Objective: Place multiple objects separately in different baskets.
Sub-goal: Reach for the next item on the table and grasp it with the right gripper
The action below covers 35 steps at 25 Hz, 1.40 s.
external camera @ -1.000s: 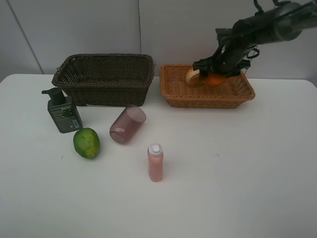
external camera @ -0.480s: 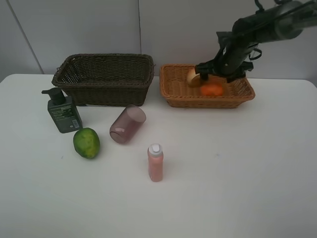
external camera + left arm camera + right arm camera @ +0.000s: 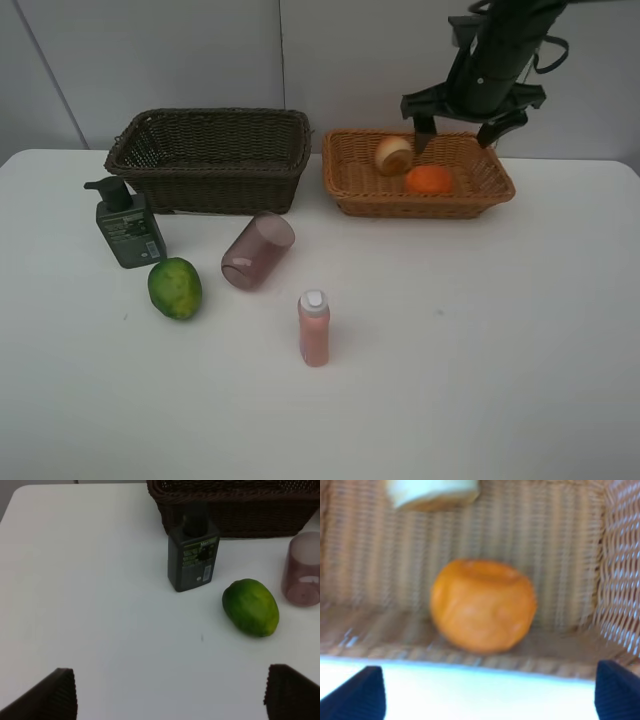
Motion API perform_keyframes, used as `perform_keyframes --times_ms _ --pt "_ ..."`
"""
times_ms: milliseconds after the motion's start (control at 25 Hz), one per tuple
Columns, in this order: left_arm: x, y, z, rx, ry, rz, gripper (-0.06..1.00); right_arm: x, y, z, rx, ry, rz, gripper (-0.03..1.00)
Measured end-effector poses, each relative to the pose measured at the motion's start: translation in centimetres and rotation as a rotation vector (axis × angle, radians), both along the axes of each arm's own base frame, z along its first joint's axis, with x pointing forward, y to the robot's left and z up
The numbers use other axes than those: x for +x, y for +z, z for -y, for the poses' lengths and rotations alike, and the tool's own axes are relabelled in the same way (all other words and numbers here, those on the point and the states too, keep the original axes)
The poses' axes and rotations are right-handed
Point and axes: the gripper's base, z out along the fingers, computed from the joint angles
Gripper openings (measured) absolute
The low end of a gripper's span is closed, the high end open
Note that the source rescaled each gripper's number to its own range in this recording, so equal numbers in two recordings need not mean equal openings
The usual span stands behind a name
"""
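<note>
The right gripper (image 3: 458, 126) hung over the tan basket (image 3: 420, 207), jaws wide apart and empty; the orange (image 3: 429, 179) lay inside, beside the other fruit (image 3: 394, 155). The left gripper (image 3: 167, 700) gaped empty. The cup (image 3: 258, 250), on its side, might roll across the table (image 3: 500, 330) if nudged.

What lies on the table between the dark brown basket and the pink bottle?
The purple cup, on its side, lies between the dark brown basket and the pink bottle, as the exterior high view shows.
</note>
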Motion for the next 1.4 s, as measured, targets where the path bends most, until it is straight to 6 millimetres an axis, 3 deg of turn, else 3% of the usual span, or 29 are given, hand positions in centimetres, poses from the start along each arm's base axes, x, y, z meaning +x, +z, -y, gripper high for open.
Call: perform_keyframes --times_ms 320,600,760,920,1200,1400 --pt "0.0 0.0 0.0 0.000 0.000 0.000 0.94 -6.5 2.8 -7.3 0.028 0.112 -0.141 0.85" --pt "0.0 0.0 0.0 0.001 0.001 0.000 0.94 -10.6 3.5 -11.9 0.077 0.155 -0.196 0.86" --pt "0.0 0.0 0.0 0.001 0.001 0.000 0.94 -12.6 3.5 -14.2 0.089 0.168 -0.203 0.96" --pt "0.0 0.0 0.0 0.001 0.001 0.000 0.94 -14.5 2.6 -15.7 0.101 0.147 -0.229 1.00" --pt "0.0 0.0 0.0 0.001 0.001 0.000 0.94 -16.5 -1.0 -16.4 0.113 0.087 -0.255 1.00" --pt "0.0 0.0 0.0 0.001 0.001 0.000 0.94 -16.9 -3.0 -16.6 0.128 0.054 -0.252 1.00"
